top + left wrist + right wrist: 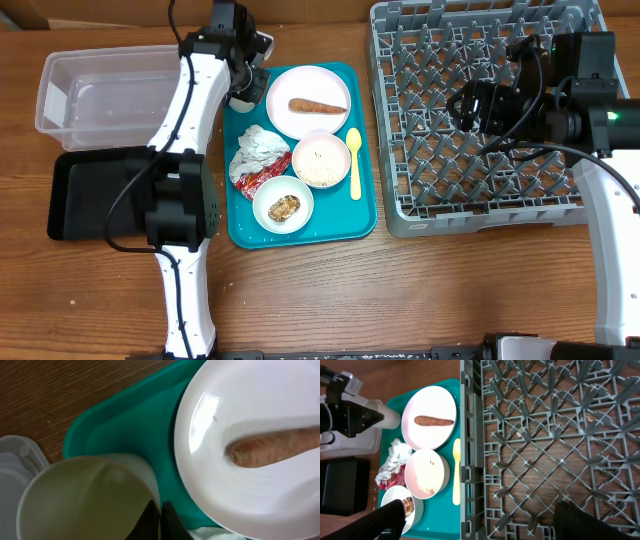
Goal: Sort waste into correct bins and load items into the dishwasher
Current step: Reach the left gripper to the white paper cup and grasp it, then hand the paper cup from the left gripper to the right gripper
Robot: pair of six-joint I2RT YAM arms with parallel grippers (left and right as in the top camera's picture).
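Observation:
My left gripper is shut on the rim of the small white cup, one finger inside the wall and one outside, at the teal tray's far left corner. Beside the cup lies the pale pink plate with the brown carrot-like stick. On the tray are also the crumpled napkin, the red-and-white wrapper, a bowl of rice, a bowl with a brown lump and the yellow spoon. My right gripper hangs open over the grey dish rack, holding nothing.
The clear tub stands at the far left, with the black tray just in front of it, both left of my left arm. The rack sits right of the teal tray, its near left edge close to the spoon.

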